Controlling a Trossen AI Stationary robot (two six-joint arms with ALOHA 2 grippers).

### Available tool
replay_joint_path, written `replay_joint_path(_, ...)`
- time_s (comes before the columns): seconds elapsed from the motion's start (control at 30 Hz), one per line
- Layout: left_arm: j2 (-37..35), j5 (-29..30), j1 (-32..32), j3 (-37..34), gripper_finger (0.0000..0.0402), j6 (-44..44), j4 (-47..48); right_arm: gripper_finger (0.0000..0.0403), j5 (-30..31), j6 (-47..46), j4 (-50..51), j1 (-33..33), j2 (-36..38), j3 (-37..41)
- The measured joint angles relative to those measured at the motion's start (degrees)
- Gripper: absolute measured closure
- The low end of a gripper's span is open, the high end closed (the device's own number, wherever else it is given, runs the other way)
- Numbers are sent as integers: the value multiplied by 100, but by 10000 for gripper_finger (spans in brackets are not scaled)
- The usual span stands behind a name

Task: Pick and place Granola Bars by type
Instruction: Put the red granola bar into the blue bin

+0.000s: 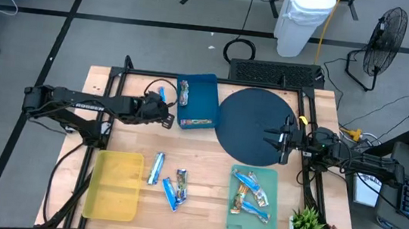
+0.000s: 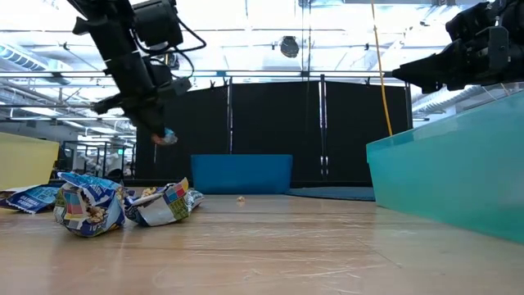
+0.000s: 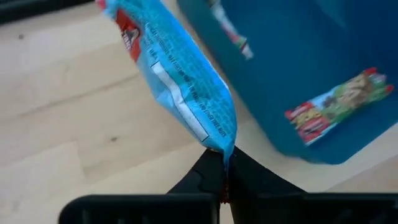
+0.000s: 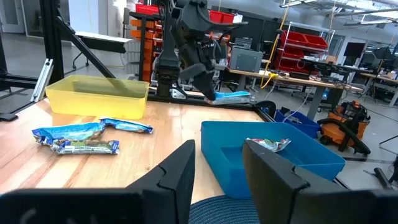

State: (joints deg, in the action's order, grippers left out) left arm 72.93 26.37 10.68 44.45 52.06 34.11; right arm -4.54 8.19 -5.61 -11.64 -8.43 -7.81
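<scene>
Between the left tool's (image 3: 222,177) clenched fingers hangs a blue bar (image 3: 177,74), held above the table (image 1: 205,177) just beside the blue tray (image 1: 205,92). That tray holds two multicoloured bars (image 1: 197,121); the green tray (image 1: 269,224) holds several. Three bars (image 1: 170,181) lie loose and the yellow tray (image 1: 113,196) is unfilled, so sorting looks about half done. The right tool (image 4: 217,168), released, waits over the round mat (image 1: 250,119).

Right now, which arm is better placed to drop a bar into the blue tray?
Left: its end effector already grips a blue bar beside the blue tray. The right end effector hangs open over the round mat.
</scene>
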Motion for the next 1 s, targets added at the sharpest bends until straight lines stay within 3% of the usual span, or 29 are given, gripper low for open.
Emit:
replay_joint_path(0.33,4,-90,120,0,386,-1534,-2285,277,0,2,0,0,0,0)
replay_joint_path(0.57,100,-890,369,2,395,-2414,-3851,277,0,2,2,-2,0,0)
replay_joint_path(1.0,212,-1150,903,82,391,-2483,-4211,277,0,0,1,-2,0,0)
